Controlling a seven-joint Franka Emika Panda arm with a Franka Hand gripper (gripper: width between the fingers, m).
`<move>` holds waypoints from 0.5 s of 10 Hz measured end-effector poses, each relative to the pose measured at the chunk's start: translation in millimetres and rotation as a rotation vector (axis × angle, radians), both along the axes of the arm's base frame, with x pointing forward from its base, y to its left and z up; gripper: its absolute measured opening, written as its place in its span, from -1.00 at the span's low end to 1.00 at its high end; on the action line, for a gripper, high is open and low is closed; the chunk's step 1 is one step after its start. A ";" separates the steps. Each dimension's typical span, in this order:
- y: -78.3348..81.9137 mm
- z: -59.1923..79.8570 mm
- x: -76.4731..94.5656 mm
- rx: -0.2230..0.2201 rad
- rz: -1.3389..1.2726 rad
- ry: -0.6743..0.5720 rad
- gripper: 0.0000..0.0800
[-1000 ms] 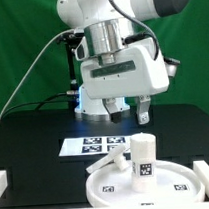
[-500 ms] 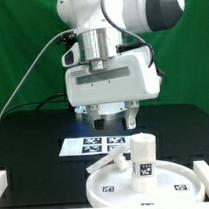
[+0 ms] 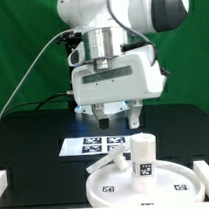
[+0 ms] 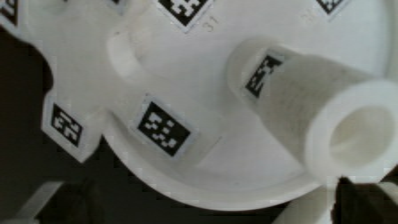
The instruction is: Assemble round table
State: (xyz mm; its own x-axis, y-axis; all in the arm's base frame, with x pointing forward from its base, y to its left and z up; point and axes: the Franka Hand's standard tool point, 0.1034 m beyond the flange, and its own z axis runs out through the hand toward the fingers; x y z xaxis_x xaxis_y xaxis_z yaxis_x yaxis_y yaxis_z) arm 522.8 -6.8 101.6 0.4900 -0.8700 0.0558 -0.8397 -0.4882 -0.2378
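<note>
We see the round disc (image 3: 176, 185) lying flat on the black table (image 3: 25, 147) near the front edge. The thick leg (image 3: 144, 155) stands upright on it, and a smaller white part (image 3: 109, 167), whose shape we cannot make out, lies slanted just beside the leg toward the exterior view's left. Behind the disc lies the marker board (image 3: 95, 145). Above them hangs the gripper (image 3: 120, 120), its jaws spread wide apart and holding nothing.
</note>
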 end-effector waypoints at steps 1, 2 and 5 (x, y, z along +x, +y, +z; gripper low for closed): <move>-4.0 0.4 -0.7 0.033 -0.096 -0.007 0.62; -12.9 2.8 -0.3 0.054 -0.189 -0.039 0.62; -30.7 -1.2 -2.8 0.050 -0.284 -0.076 0.62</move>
